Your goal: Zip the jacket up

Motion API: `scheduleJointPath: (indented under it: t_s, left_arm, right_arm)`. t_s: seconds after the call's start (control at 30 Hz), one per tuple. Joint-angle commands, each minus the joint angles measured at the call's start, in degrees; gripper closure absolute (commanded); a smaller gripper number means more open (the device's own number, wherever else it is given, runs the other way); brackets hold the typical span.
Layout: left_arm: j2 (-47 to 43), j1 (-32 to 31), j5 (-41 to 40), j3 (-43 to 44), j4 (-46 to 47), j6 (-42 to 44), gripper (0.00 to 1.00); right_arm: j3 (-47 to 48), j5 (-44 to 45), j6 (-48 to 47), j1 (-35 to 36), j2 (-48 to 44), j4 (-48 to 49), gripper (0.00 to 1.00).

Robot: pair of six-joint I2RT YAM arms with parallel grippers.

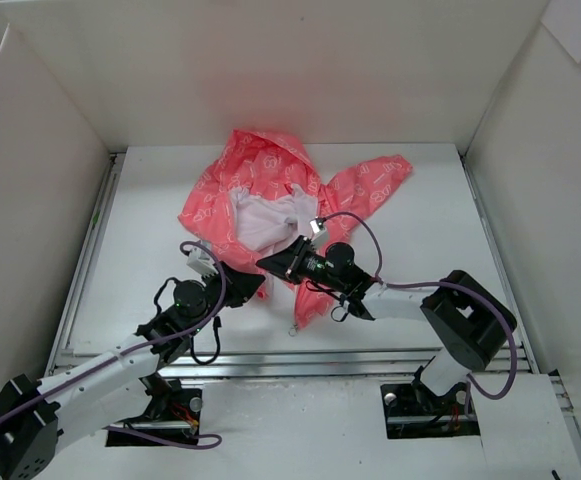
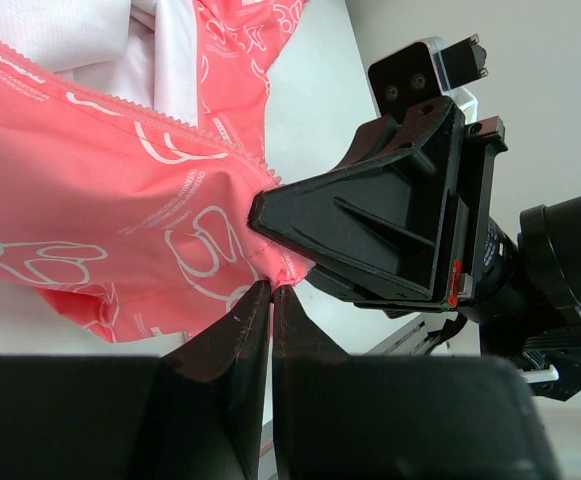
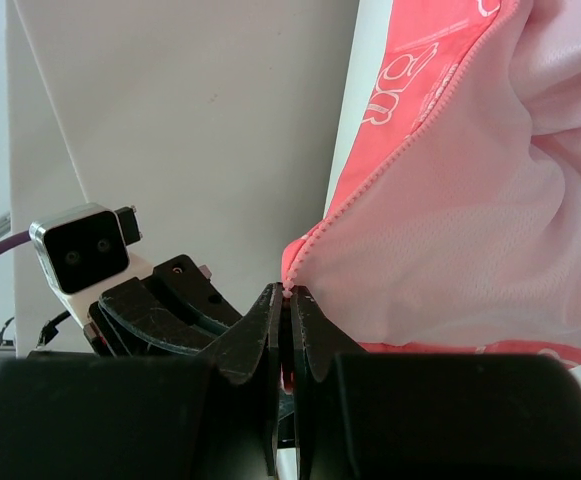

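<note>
left end effector (image 2: 271, 292) and right end effector (image 3: 287, 297) each pinch the thin coral-pink hooded jacket (image 1: 260, 180) at its hem; best hold it taut and align the zipper edges (image 3: 402, 150).

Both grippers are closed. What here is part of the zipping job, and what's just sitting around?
Job: jacket, its zipper edge, left gripper and right gripper, both pinching the fabric.
Just there: table, white walls, purple cables.
</note>
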Motion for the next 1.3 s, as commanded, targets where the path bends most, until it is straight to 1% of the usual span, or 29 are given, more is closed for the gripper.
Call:
scheduleJointPath:
  t_s: [0.0,0.17,0.33,0.37,0.4,0.47,0.5,0.53,0.6,0.7,0.8,0.87,1.0,1.13,1.27]
  left_arm:
    - [-0.91,0.34,-4.05,2.09,4.18,2.22,1.0]
    - [-3.19,0.34,-4.49,1.39,2.77,3.72,1.0]
    - [-6.62,0.34,-4.06,1.47,-0.83,6.35,1.0]
    - [-6.8,0.34,-3.53,1.65,-1.01,7.49,1.0]
    - [-6.89,0.34,-2.74,1.65,-1.62,8.02,1.0]
    - [-6.54,0.34,-1.07,2.26,-2.85,8.99,1.0]
    - [-5.84,0.34,-0.98,2.09,-2.94,9.26,1.0]
    - [-5.57,0.34,1.55,1.74,-2.77,9.35,1.0]
    - [-4.87,0.34,2.36,1.39,-1.98,9.0,1.0]
    - [-4.17,0.34,3.5,0.51,-0.4,8.65,1.0]
    - [-3.81,0.34,4.21,0.33,0.83,8.99,1.0]
    - [-3.81,0.34,4.91,0.33,1.36,9.43,1.0]
    - [-3.72,0.34,5.35,-0.02,1.89,9.79,1.0]
    - [-5.04,0.34,4.83,-0.72,2.07,9.87,1.0]
    - [-6.01,0.34,4.39,-0.81,1.98,10.31,1.0]
  right_arm:
    - [0.02,-0.17,0.05,0.15,-1.64,5.89,1.0]
    - [-0.68,0.09,-0.13,0.15,-1.73,5.71,1.0]
    - [-2.09,-0.34,-1.18,-0.11,-2.16,4.66,1.0]
    - [-2.0,-0.78,-1.79,-0.02,-2.43,4.05,0.96]
    - [-1.83,-1.05,-3.28,0.06,-3.21,2.3,0.83]
    - [-1.48,-1.49,-5.13,-0.11,-5.14,-0.16,0.69]
    - [-0.78,-1.66,-7.31,-0.11,-6.02,-3.4,0.59]
    - [-0.42,-2.01,-8.55,-0.02,-6.9,-5.26,0.56]
    - [0.71,-2.28,-11.97,-0.11,-9.54,-10.6,0.51]
    - [1.34,-1.75,-14.44,-0.11,-12.09,-14.84,0.51]
    - [2.48,-2.71,-14.98,-0.2,-11.75,-16.78,0.54]
    - [3.44,-3.77,-14.63,-0.46,-10.26,-16.79,0.58]
    - [4.59,-6.14,-12.44,-0.38,-7.62,-14.51,0.6]
    - [4.68,-5.71,-11.82,-0.38,-7.26,-14.94,0.6]
    - [4.59,-4.65,-11.73,-0.46,-7.62,-17.49,0.55]
